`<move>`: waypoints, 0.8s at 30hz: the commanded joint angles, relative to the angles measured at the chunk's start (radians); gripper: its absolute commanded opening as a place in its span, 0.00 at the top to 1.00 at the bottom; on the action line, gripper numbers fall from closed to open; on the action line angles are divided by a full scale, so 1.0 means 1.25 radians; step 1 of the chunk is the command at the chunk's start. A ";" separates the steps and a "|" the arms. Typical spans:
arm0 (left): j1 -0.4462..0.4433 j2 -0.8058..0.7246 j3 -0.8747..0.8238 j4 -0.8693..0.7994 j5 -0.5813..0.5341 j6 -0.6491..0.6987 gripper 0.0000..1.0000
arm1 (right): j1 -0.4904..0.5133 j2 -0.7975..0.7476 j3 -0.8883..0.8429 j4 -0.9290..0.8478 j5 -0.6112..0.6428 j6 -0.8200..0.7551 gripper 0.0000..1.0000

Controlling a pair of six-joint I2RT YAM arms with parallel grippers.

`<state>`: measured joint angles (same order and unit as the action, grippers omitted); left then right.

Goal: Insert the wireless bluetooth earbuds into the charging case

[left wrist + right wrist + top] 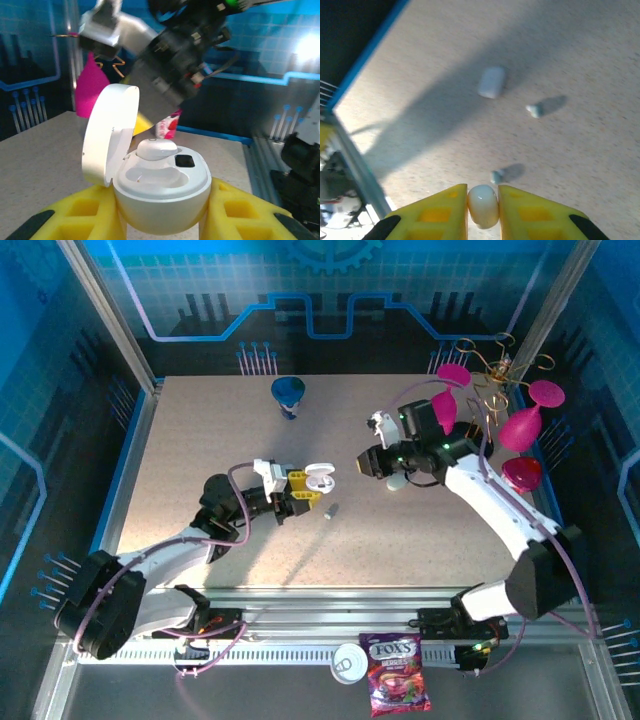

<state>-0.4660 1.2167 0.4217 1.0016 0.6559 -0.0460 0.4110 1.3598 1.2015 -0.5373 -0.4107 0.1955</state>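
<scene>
My left gripper [161,202] is shut on the white charging case [165,192], its yellow fingers [80,212] pressing both sides. The lid [107,135] stands open to the left. One white earbud [156,148] sits in the far slot and the near slot is bare. From above, the case [318,480] hangs over mid-table in the left gripper [300,485]. Just to its right is the right gripper [368,462]. In the right wrist view that gripper [483,192] is shut on a small glossy white earbud [483,206], held above the table.
A small grey piece [333,509] lies below the case, and a white rounded object [398,480] sits under the right arm. A blue cup [288,395] stands at the back, pink glasses on a gold stand [520,425] at the right. A candy bag [398,685] lies off the front edge.
</scene>
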 commanded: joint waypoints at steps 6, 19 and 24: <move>-0.003 0.046 -0.008 0.097 -0.155 0.036 0.73 | 0.017 -0.068 -0.005 0.114 -0.210 0.092 0.80; -0.002 0.111 0.003 0.186 -0.165 0.020 0.73 | 0.118 0.006 0.073 0.193 -0.211 0.121 0.80; -0.003 0.116 0.002 0.196 -0.169 0.020 0.73 | 0.133 0.047 0.107 0.176 -0.197 0.105 0.80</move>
<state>-0.4660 1.3605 0.4217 1.1812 0.4603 -0.0242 0.5602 1.3914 1.2922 -0.3229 -0.6556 0.3367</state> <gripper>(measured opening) 0.342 0.203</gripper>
